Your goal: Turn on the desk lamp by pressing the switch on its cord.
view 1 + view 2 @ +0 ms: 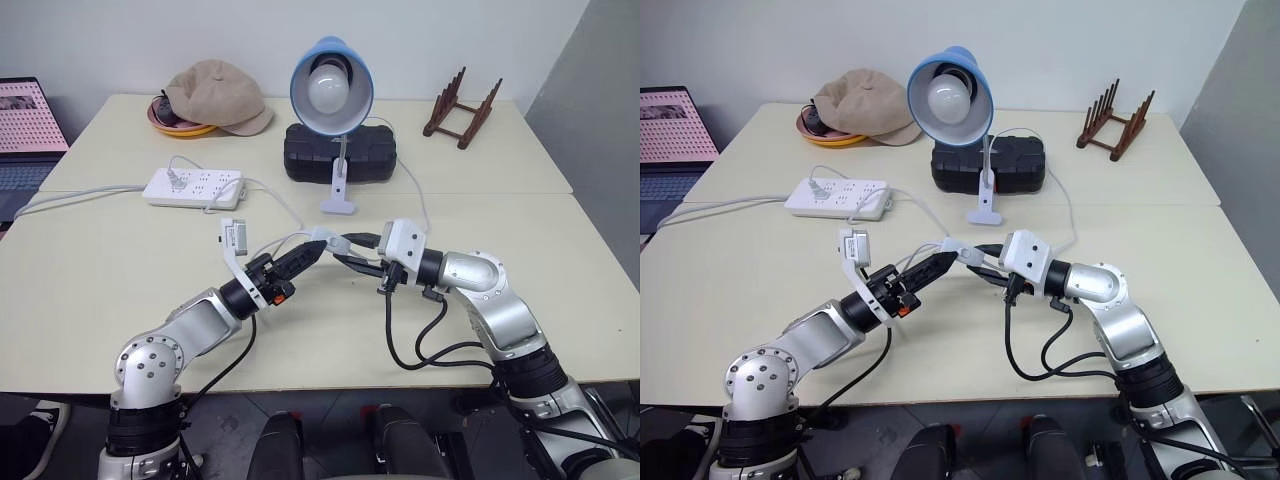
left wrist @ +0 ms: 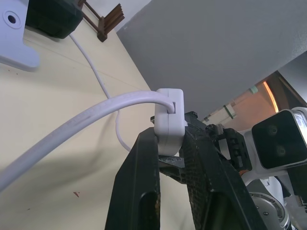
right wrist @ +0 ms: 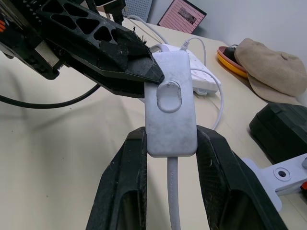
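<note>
The switch (image 3: 171,113), a small white oblong with an oval rocker button on its face, is held above the cream table (image 1: 90,290), in front of the desk lamp (image 1: 332,88) and between the two grippers. It is clamped at its lower sides by the two black fingers of the right gripper (image 3: 170,143), which are closed against its body, with the cord (image 3: 173,191) leaving its end between them. The left gripper (image 1: 308,255) is drawn narrow, its fingers pinched together at the switch's far end, one black fingertip lying at the edge of the casing just beside the rocker button. From that end the cord is seen looping away over the table toward the power strip. The lamp, with its light-blue dome shade and big round white bulb, is tilted toward the camera; the bulb is not lit. Directly behind the lamp a black case (image 1: 340,152) is seen. To the lamp's left a white power strip (image 1: 194,187) lies on the table, and farther back on that side a tan cap (image 1: 220,97) rests on a yellow and red dish (image 1: 178,125). To the lamp's right a dark wooden rack (image 1: 461,108) stands.
</note>
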### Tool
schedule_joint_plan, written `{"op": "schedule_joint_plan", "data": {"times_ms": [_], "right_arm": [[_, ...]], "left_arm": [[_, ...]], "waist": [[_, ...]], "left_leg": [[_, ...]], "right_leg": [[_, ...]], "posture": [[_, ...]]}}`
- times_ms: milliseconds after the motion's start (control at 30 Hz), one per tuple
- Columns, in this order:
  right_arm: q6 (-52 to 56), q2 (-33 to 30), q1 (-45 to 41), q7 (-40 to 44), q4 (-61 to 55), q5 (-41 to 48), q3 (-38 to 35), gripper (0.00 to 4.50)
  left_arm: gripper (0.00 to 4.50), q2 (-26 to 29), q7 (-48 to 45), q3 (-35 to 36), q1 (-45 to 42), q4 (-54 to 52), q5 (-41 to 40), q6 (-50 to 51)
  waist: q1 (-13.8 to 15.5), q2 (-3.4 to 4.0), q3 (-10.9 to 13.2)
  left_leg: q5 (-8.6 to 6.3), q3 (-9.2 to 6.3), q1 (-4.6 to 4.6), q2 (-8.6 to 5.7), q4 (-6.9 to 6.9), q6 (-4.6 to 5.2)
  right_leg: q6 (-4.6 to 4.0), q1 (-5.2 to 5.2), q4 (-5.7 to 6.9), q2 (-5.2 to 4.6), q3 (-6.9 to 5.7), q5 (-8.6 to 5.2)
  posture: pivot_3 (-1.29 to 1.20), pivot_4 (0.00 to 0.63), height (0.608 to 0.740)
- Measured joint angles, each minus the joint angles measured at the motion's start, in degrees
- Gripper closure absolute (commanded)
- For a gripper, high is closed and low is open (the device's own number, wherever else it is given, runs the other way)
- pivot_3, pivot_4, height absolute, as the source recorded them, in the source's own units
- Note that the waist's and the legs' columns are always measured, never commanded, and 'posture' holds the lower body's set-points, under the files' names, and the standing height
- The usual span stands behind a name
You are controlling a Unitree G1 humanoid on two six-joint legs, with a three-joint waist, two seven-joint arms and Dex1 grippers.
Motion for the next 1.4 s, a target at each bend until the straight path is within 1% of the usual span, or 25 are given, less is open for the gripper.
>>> {"op": "schedule_joint_plan", "data": {"times_ms": [200, 233, 267, 400, 433, 467, 767, 933, 967, 1100, 1400], "right_arm": [[-0.4, -0.2, 0.0, 0.0, 0.0, -0.1, 0.0, 3.45], [-0.5, -0.2, 0.0, 0.0, 0.0, -0.1, 0.0, 3.45], [-0.9, -0.2, 0.0, 0.1, 0.0, -0.1, 0.0, 3.45], [-1.6, -0.2, 0.0, 0.3, 0.0, -0.1, 0.5, 3.45], [-1.6, -0.2, 0.0, 0.3, 0.0, -0.1, 0.5, 3.45], [-1.6, -0.3, 0.0, 0.3, 0.0, -0.1, 0.5, 3.45], [-1.6, -0.4, 0.0, 0.3, 0.0, -0.1, 0.6, 3.45], [-1.6, -0.5, 0.0, 0.3, 0.0, -0.1, 0.6, 3.45], [-1.6, -0.5, 0.0, 0.4, 0.0, -0.1, 0.7, 3.45], [-1.7, -0.5, 0.0, 0.5, 0.1, 0.0, 0.9, 3.45], [-1.7, -0.5, 0.0, 0.5, 0.1, 0.0, 0.9, 3.45]], "left_arm": [[4.12, 0.0, 0.5, -0.1, 0.0, -0.6, 0.4, 0.0], [3.41, 0.0, 0.6, -0.1, 0.0, -0.8, 0.5, 0.0], [3.27, 0.0, 0.6, -0.1, 0.0, -1.1, 0.6, 0.0], [2.22, -0.5, 1.3, -0.1, -0.1, -1.3, 1.3, -0.3], [2.12, -0.5, 1.3, -0.1, -0.1, -1.3, 1.4, -0.3], [1.92, -0.5, 1.3, -0.1, -0.1, -1.3, 1.4, -0.3], [1.92, -0.6, 1.1, -0.2, -0.5, -1.3, 1.4, -0.1], [2.81, -1.4, 0.9, -0.2, 0.0, -1.3, 1.4, -0.2], [3.13, -1.4, 0.5, -0.2, 0.7, -1.3, 1.4, -0.2], [3.96, -1.5, -0.3, -0.1, 1.1, -1.5, 1.2, -0.2], [4.01, -1.5, 0.2, 0.0, 1.2, -1.6, 0.7, -0.1]], "waist": [[0.0, 0.00, 0.0], [0.0, 0.00, 0.0], [0.0, 0.00, 0.0], [0.0, 0.00, 0.0], [0.0, 0.00, 0.0], [0.0, 0.00, 0.0], [0.0, 0.00, 0.0], [0.0, 0.00, 0.0], [0.0, 0.00, 0.0], [0.0, 0.00, 0.0], [0.0, 0.00, 0.0]], "left_leg": [[0.00, 0.00, -0.01, 0.00, 0.00, 0.00], [0.00, 0.00, -0.01, 0.00, -0.01, 0.00], [0.00, 0.00, -0.01, 0.00, -0.01, 0.00], [0.00, 0.00, -0.01, 0.00, -0.02, 0.00], [0.00, 0.00, -0.01, 0.00, -0.02, 0.00], [0.00, 0.00, -0.02, 0.00, -0.02, 0.00], [0.00, 0.00, -0.02, 0.00, -0.04, 0.00], [0.00, 0.00, -0.03, 0.00, -0.05, 0.00], [0.00, 0.00, -0.03, 0.00, -0.07, 0.00], [0.00, 0.00, -0.04, 0.00, -0.08, 0.00], [0.00, 0.01, -0.05, 0.00, -0.10, 0.00]], "right_leg": [[0.00, 0.00, -0.02, 0.00, 0.00, 0.00], [-0.01, 0.00, -0.02, 0.00, 0.00, 0.00], [-0.01, 0.00, -0.03, 0.00, 0.00, -0.01], [-0.03, 0.00, -0.05, 0.00, 0.00, -0.02], [-0.03, 0.00, -0.05, 0.00, 0.00, -0.02], [-0.03, 0.00, -0.05, 0.00, 0.00, -0.02], [-0.03, 0.00, -0.08, -0.01, 0.00, -0.02], [-0.03, 0.00, -0.10, -0.01, 0.00, -0.02], [-0.03, -0.01, -0.11, -0.01, 0.00, -0.02], [-0.03, -0.02, -0.11, -0.01, 0.00, -0.02], [-0.04, -0.02, -0.16, -0.01, 0.00, -0.02]], "posture": [[0.00, 0.150, 0.740], [0.00, 0.150, 0.740], [0.00, 0.150, 0.740], [0.00, 0.150, 0.740], [0.00, 0.150, 0.740], [0.00, 0.150, 0.740], [0.00, 0.150, 0.740], [0.00, 0.150, 0.740], [0.00, 0.150, 0.740], [0.00, 0.150, 0.740], [0.00, 0.150, 0.740]]}}
